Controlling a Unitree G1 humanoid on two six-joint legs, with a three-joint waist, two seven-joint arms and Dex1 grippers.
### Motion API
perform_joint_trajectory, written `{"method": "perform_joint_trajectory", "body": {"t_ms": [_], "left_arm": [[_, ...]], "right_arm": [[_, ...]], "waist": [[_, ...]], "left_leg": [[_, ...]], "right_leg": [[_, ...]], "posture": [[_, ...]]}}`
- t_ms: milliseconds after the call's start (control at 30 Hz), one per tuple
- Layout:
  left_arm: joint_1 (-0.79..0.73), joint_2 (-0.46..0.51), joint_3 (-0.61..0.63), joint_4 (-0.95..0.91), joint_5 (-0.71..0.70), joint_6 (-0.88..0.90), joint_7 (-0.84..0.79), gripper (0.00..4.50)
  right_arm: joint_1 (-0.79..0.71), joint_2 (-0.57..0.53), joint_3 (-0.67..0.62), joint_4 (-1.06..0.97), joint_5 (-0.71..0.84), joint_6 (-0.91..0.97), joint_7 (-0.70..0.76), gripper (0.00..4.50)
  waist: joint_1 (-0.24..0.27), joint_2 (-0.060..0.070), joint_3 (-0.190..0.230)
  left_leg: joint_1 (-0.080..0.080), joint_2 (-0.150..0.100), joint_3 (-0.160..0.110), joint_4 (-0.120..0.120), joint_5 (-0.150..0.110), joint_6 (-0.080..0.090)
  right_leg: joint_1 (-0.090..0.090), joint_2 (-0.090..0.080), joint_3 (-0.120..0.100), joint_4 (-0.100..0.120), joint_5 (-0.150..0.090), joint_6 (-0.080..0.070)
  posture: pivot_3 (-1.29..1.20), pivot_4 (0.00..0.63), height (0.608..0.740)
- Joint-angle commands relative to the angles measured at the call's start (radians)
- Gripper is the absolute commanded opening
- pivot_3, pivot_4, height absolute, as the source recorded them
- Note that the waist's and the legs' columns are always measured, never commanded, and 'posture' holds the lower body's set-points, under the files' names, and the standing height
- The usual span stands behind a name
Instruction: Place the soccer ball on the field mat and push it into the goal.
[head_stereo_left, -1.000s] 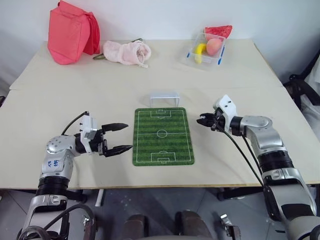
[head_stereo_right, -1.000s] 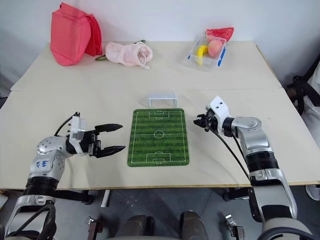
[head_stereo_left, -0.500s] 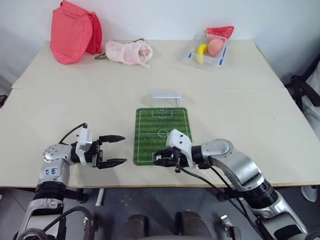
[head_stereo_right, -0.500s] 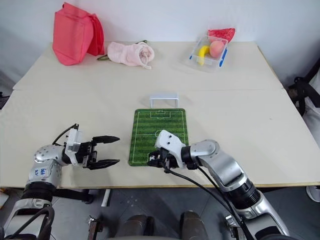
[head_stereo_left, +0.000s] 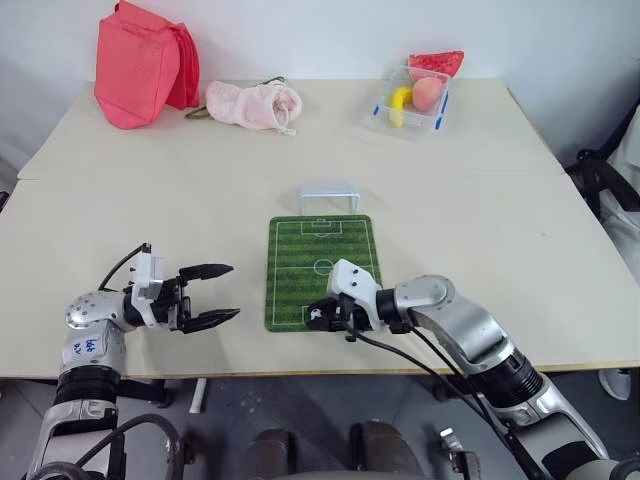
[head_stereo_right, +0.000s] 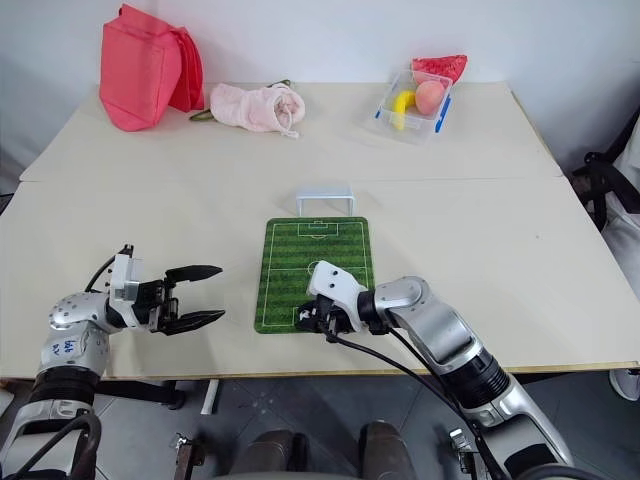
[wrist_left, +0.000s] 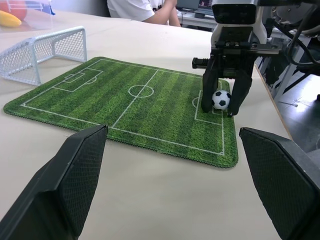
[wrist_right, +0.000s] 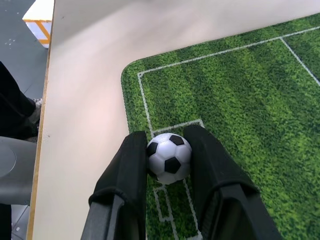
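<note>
The soccer ball (wrist_right: 169, 157), white with black patches, sits between the two black fingers of my right gripper (head_stereo_left: 318, 316), which is shut on it. The gripper holds it low over the near penalty box of the green field mat (head_stereo_left: 322, 250); I cannot tell whether the ball touches the turf. The left wrist view shows the ball (wrist_left: 220, 99) pinched there too. The white-framed goal (head_stereo_left: 329, 196) stands at the mat's far end, its mouth facing the mat. My left gripper (head_stereo_left: 232, 291) hovers open over bare table left of the mat, pointing toward it.
At the back of the table lie a red bag (head_stereo_left: 140, 62), a pink pouch (head_stereo_left: 250, 103) and a clear tub of fruit (head_stereo_left: 415, 95). The table's front edge (head_stereo_left: 300, 375) runs close below both grippers. A person (wrist_left: 145, 7) sits beyond the table in the left wrist view.
My right arm swung from right of the mat to its near end, lowering the ball; it is still moving slowly. The left gripper drifted slightly left, still open.
</note>
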Motion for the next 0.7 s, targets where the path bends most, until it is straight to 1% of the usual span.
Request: {"method": "perform_joint_trajectory", "body": {"t_ms": [33, 133, 200, 333, 700], "left_arm": [[0.011, 0.015, 0.019, -0.049, -0.022, 0.0, -0.047, 4.5], [0.01, 0.013, 0.017, -0.059, -0.02, 0.006, -0.037, 4.5], [0.006, 0.012, 0.017, -0.058, -0.019, 0.007, -0.035, 4.5], [-0.005, 0.009, 0.016, -0.047, -0.015, 0.002, -0.033, 4.5], [-0.02, -0.001, 0.013, -0.033, -0.01, -0.004, -0.028, 4.5]], "right_arm": [[-0.001, -0.007, -0.031, -0.006, 0.012, -0.027, 0.013, 0.85], [0.003, -0.009, -0.038, 0.002, 0.011, -0.037, 0.017, 0.85], [0.008, -0.012, -0.037, 0.002, 0.009, -0.043, 0.019, 1.58], [0.014, -0.008, -0.038, 0.004, 0.002, -0.053, 0.008, 2.81], [-0.016, -0.008, -0.051, -0.019, 0.008, -0.05, 0.006, 2.81]], "waist": [[0.0, 0.0, 0.0], [0.0, 0.0, 0.0], [0.0, 0.0, 0.0], [0.0, 0.0, 0.0], [0.0, 0.0, 0.0]], "left_leg": [[0.0, 0.0, 0.0, 0.0, 0.0, 0.0], [0.0, 0.0, 0.0, 0.0, 0.0, 0.0], [0.0, 0.0, 0.0, 0.0, 0.0, 0.0], [0.0, 0.0, 0.0, 0.0, 0.0, 0.0], [0.0, 0.0, 0.0, 0.0, 0.0, 0.0]], "right_leg": [[0.0, 0.0, 0.0, 0.0, 0.0, 0.0], [0.0, 0.0, 0.0, 0.0, 0.0, 0.0], [0.0, 0.0, 0.0, 0.0, 0.0, 0.0], [0.0, 0.0, 0.0, 0.0, 0.0, 0.0], [0.0, 0.0, 0.0, 0.0, 0.0, 0.0]], "posture": [[0.0, 0.15, 0.74], [0.0, 0.15, 0.74], [0.0, 0.15, 0.74], [0.0, 0.15, 0.74], [0.0, 0.15, 0.74]]}}
